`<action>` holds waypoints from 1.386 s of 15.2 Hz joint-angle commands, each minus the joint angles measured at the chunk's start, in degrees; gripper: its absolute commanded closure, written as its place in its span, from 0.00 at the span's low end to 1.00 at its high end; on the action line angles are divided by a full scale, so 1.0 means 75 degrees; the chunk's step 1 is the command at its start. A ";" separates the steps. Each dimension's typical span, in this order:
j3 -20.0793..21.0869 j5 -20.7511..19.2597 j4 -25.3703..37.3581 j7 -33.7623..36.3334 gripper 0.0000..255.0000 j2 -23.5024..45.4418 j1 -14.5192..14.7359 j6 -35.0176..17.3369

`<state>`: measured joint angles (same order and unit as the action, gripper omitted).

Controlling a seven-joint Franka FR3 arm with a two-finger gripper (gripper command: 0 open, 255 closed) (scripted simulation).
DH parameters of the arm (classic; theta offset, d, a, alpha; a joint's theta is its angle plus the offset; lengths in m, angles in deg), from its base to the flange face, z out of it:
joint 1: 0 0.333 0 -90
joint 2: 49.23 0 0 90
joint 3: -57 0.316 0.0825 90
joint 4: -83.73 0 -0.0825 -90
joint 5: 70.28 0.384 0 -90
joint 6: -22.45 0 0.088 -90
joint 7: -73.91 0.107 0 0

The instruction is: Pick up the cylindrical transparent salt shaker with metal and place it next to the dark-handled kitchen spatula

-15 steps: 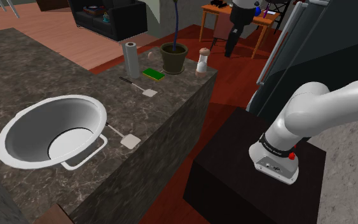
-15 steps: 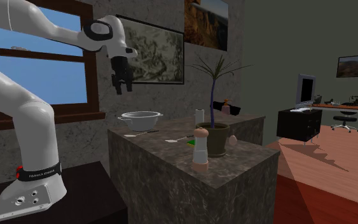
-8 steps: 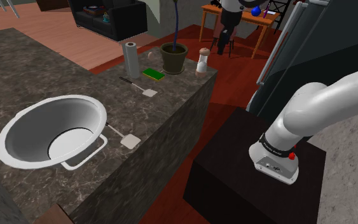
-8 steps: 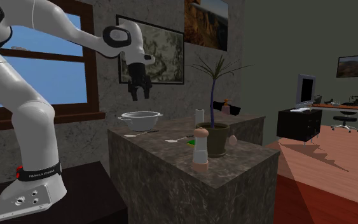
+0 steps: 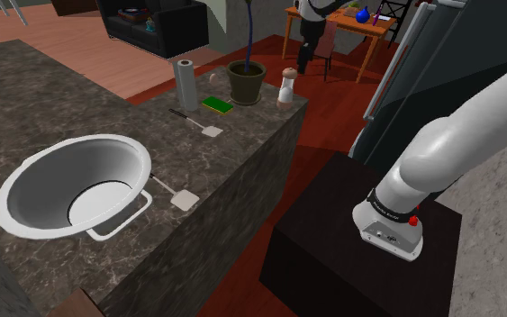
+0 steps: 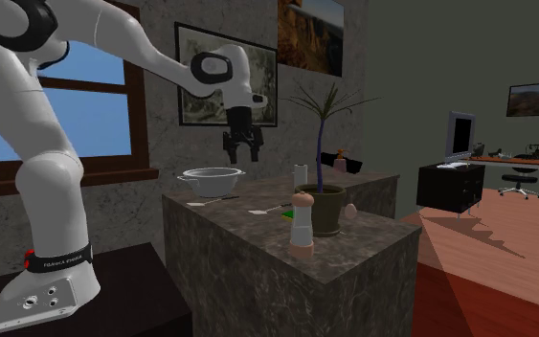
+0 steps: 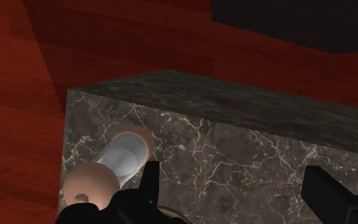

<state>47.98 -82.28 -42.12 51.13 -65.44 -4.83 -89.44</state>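
The salt shaker point(image 5: 285, 86) stands upright at the counter's far corner: a clear body with a pale rounded top and base. It shows again at the near corner point(image 6: 302, 222). The dark-handled spatula point(image 5: 197, 122) lies flat on the counter, nearer the middle than the shaker, its white blade pointing toward the counter edge. My gripper point(image 6: 242, 153) hangs open in the air above the counter, nothing between its fingers, and is seen high beyond the shaker point(image 5: 303, 61). In the wrist view the shaker point(image 7: 117, 162) lies below, beside one finger of the open gripper point(image 7: 234, 191).
A potted plant point(image 5: 246, 81), a paper towel roll point(image 5: 185, 83) and a green sponge point(image 5: 216, 104) crowd the shaker's end. A big white bowl point(image 5: 71, 185) and a second dark-handled spatula point(image 5: 172, 191) lie at the near end. Red floor drops off past the counter edge.
The arm has swung along the counter toward the shaker's end, moving right and lower in the second exterior view. The fingers stay open. No object has moved.
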 commanded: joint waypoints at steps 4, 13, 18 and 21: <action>-0.0397 0.0150 0.1021 -0.0628 0.00 0.1435 -0.0176 -0.0343; -0.0750 0.0758 0.3394 -0.1688 0.00 0.4042 -0.0659 -0.0389; -0.0758 0.0780 0.3094 -0.1702 0.00 0.4204 -0.0712 -0.0853; -0.0762 0.0795 0.2955 -0.1711 0.00 0.4300 -0.0738 -0.1089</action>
<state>42.26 -76.31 -19.51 38.26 -33.28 -10.35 -97.05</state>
